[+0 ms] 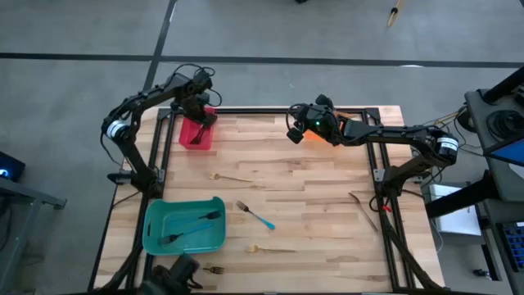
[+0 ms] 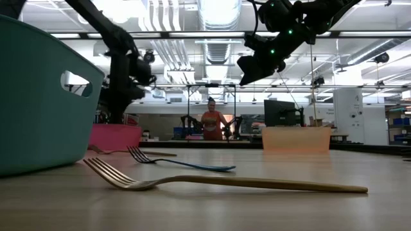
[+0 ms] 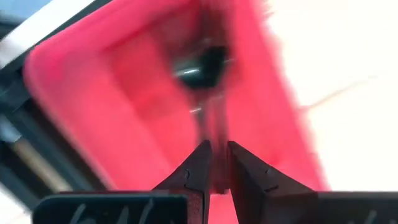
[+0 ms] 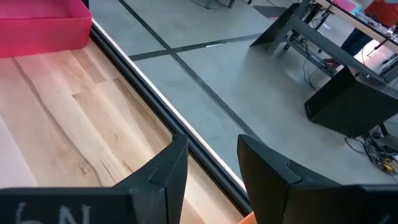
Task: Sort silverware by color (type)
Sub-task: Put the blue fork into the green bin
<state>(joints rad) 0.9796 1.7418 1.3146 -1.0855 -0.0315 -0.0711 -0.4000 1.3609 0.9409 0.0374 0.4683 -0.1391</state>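
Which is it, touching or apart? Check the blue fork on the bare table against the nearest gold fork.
Apart. The high view shows a strip of bare table between the blue fork and the gold fork.

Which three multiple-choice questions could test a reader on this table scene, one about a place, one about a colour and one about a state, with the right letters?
1. The left gripper hangs above what?
A. the teal bin
B. the red bin
C. a white plate

2. What colour is the handle of the loose fork lying on the table just right of the teal bin?
A. red
B. white
C. blue

3. In what state is the right gripper?
A. open, with nothing between its fingers
B. shut on a gold fork
C. shut on a bin's rim

Answers:
1 B: the left wrist view looks straight down into the red bin.
2 C: the high view shows a bright blue handle.
3 A: the right wrist view shows only table edge and floor in the gap.
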